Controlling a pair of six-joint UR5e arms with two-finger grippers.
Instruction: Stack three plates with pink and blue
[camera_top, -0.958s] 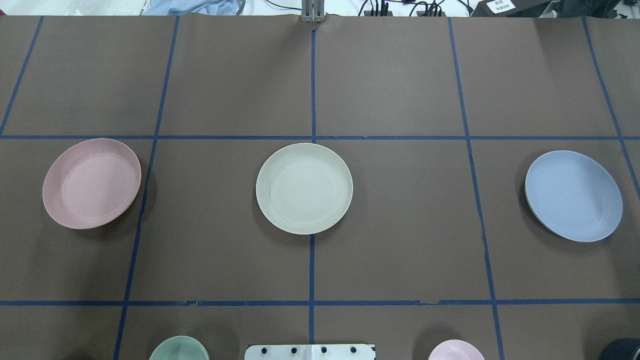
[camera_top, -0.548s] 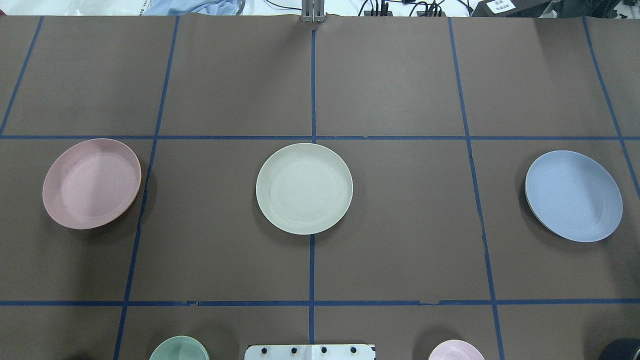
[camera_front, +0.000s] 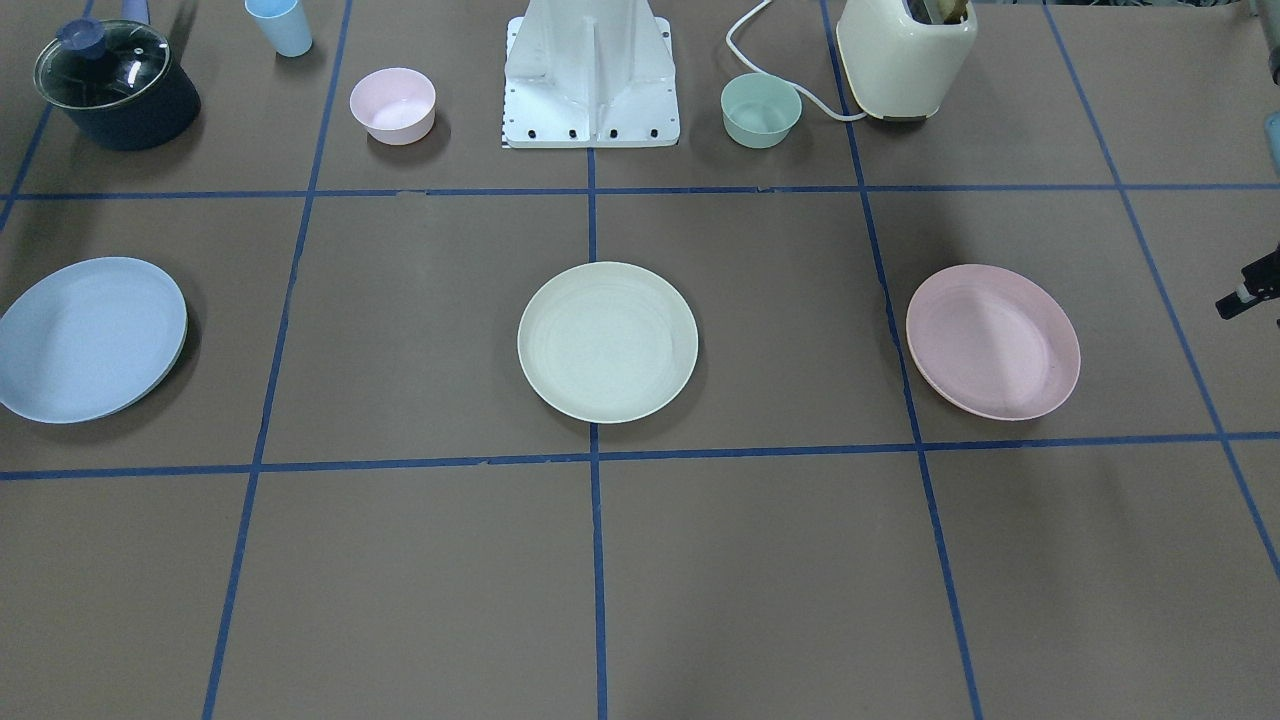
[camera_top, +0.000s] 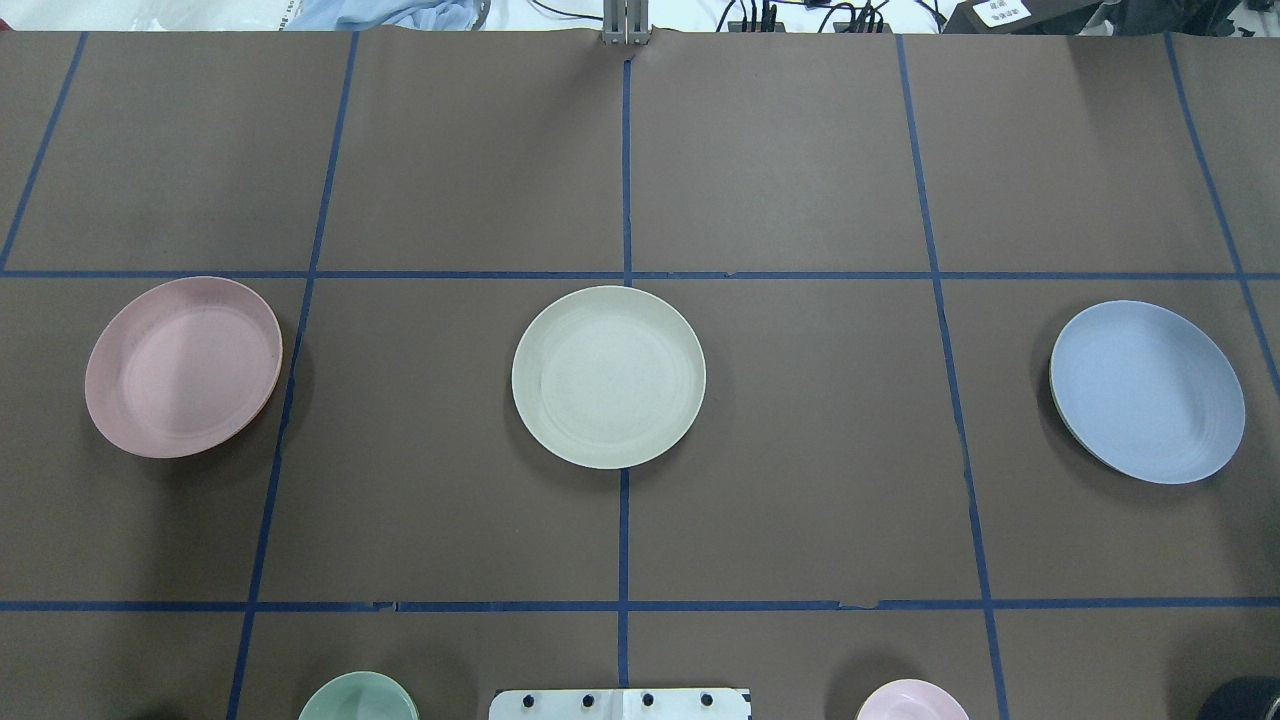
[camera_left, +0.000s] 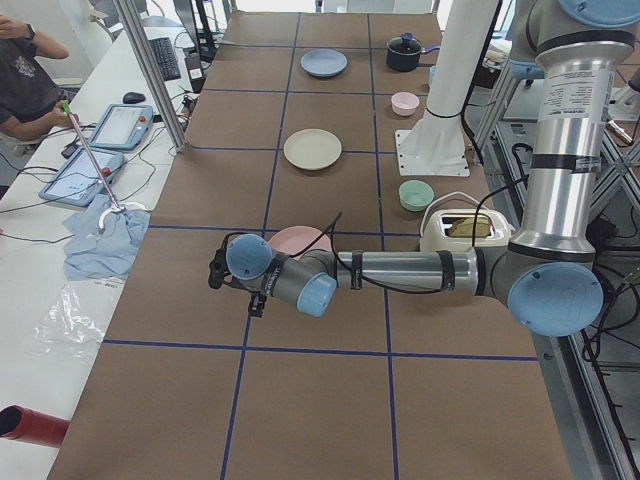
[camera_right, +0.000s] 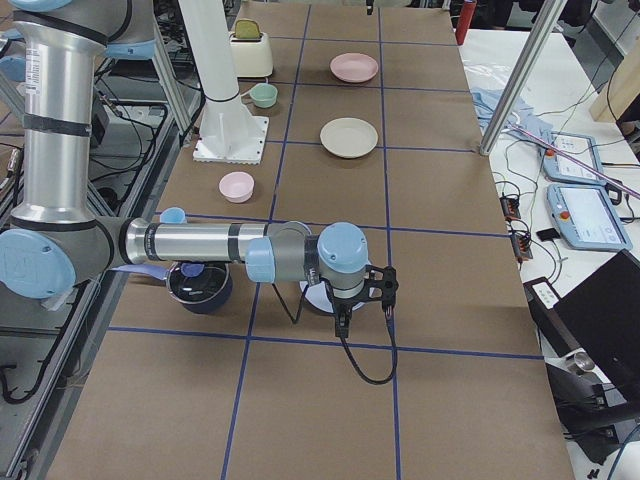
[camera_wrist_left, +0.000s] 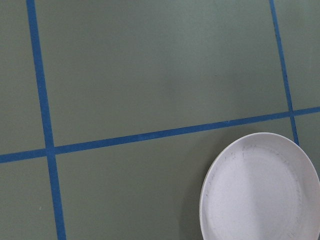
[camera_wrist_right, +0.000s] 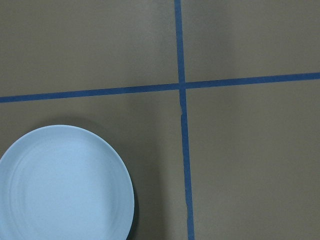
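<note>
The three plates lie flat and well apart in a row across the middle of the counter (camera_top: 780, 160), none stacked. The pink plate (camera_top: 183, 367) is near the left end edge, the cream plate (camera_top: 608, 377) is at the centre, and the blue plate (camera_top: 1147, 392) is near the right end edge. The left arm reaches out low over the counter, with the left fingers (camera_left: 236, 287) hanging just beside the pink plate, toward the left end. They stand wide open, and they hold nothing that shows. The right fingers (camera_right: 365, 298) hang likewise beside the blue plate, which the arm partly hides; they stand wide open too. Along the robot-side edge stand a pink bowl (camera_front: 392, 104), a green bowl (camera_front: 761, 109), a toaster (camera_front: 905, 55), a lidded pot (camera_front: 116, 85) and a blue cup (camera_front: 280, 26).
</note>
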